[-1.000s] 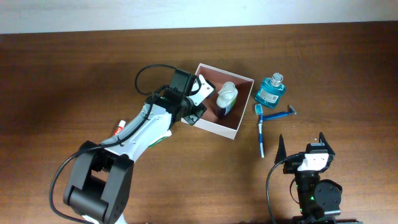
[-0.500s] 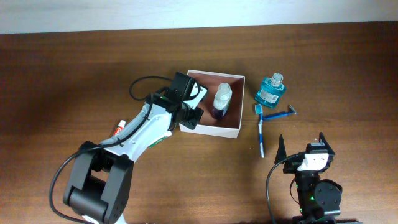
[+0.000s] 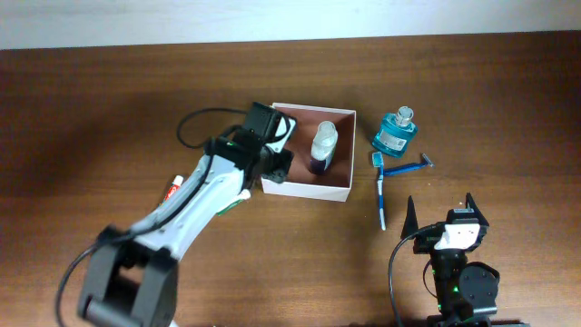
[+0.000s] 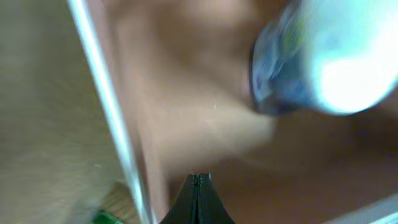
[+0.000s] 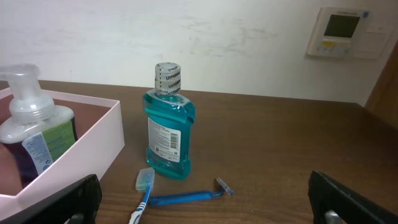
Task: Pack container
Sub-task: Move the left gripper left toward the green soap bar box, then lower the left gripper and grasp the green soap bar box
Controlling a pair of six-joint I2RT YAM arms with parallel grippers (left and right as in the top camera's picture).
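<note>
The container (image 3: 305, 192), a square white box with a reddish-brown inside, sits mid-table with a pump bottle (image 3: 322, 145) in it. My left gripper (image 3: 276, 161) is at its left wall. In the left wrist view the gripper (image 4: 198, 180) is shut with nothing between its tips, just inside the white wall (image 4: 102, 99), and the blurred bottle (image 4: 323, 56) lies ahead. My right gripper (image 3: 440, 214) stands open near the front edge, holding nothing. Its wrist view shows the gripper (image 5: 204, 208) open, facing the container (image 5: 84, 155) and the bottle (image 5: 34, 134).
A teal mouthwash bottle (image 3: 395, 133) stands right of the container, with a toothbrush (image 3: 380, 189) and a blue razor (image 3: 408, 166) in front of it. A small tube (image 3: 175, 186) lies left of the left arm. The wrist view shows the mouthwash (image 5: 166, 124).
The container has turned from a tilted stance to square with the table and shifted slightly left, along with my left gripper. The bottle inside moved with it. The right arm stayed still.
</note>
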